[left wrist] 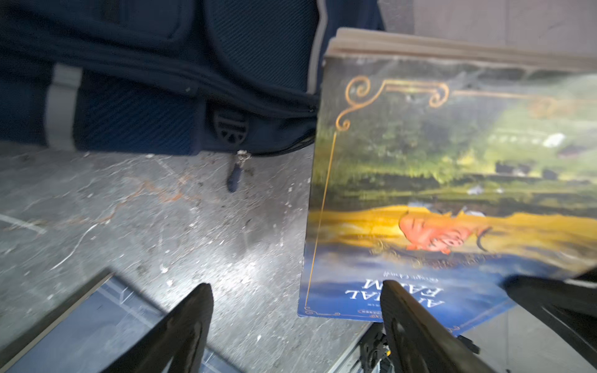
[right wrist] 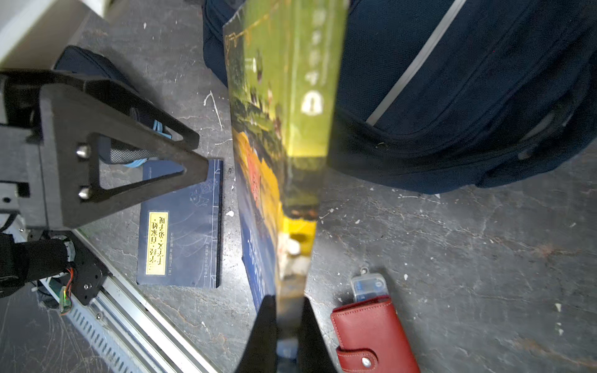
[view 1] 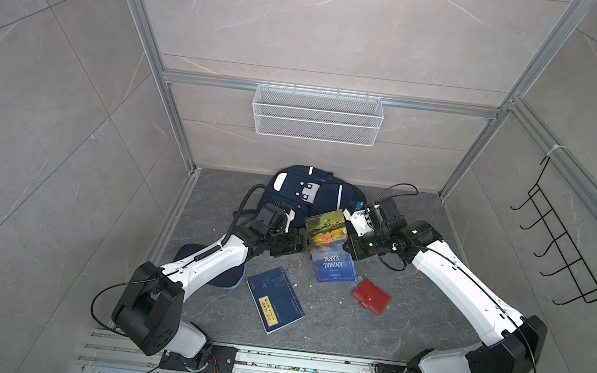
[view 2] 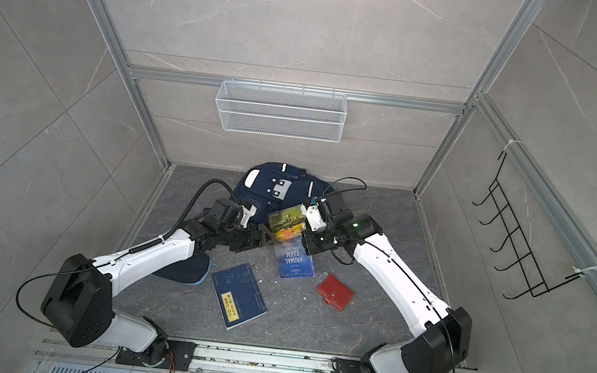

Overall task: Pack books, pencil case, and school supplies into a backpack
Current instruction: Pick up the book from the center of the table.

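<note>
Clamped jaws of the right gripper pinch the spine of the landscape book, which the right wrist view shows stretching away toward the backpack, with the red case and a clear plastic piece just beside them. Spread wide and holding nothing, the left gripper has one finger in front of the book's title corner in its own wrist view, which alone shows the backpack's zipper pull beyond. Both top views add the pencil case half under the left arm, to the left of those jaws, beside the navy book.
</note>
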Robot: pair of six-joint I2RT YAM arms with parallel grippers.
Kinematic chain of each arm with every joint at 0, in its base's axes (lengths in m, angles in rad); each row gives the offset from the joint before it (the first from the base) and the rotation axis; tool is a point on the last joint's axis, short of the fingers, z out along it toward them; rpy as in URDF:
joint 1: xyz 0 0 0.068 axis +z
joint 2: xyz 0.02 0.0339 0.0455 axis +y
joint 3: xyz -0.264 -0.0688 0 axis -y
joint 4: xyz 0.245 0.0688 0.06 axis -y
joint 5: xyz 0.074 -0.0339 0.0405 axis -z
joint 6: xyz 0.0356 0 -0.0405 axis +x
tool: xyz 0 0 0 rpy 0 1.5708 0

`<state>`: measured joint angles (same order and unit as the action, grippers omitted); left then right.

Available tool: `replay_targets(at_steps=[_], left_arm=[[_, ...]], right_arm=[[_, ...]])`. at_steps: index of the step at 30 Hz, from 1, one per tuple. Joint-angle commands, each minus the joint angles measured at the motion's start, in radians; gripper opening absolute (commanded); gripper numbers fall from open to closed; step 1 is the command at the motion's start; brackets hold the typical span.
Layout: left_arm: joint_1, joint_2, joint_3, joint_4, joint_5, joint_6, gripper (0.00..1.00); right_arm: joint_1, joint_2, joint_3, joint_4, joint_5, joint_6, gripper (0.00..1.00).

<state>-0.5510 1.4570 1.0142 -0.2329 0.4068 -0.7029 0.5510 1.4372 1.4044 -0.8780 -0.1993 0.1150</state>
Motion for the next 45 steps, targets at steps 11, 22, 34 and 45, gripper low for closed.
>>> replay_targets(at_steps=[11, 22, 34, 45], left_arm=[[0.135, -0.017, 0.004, 0.156, 0.250, 0.000, 0.84], [0.111, 0.056, 0.001, 0.526, 0.387, -0.086, 0.87], [0.082, 0.093, 0.087, 0.662, 0.512, -0.162, 0.87], [0.065, -0.005, 0.029, 0.665, 0.565, -0.189, 0.88]], right_arm=[[-0.089, -0.060, 0.044, 0.053, -0.198, -0.004, 0.00], [-0.115, -0.088, 0.066, 0.097, -0.443, -0.046, 0.00], [-0.164, -0.082, 0.138, 0.091, -0.611, -0.094, 0.00], [-0.189, -0.092, 0.201, 0.088, -0.708, -0.091, 0.00]])
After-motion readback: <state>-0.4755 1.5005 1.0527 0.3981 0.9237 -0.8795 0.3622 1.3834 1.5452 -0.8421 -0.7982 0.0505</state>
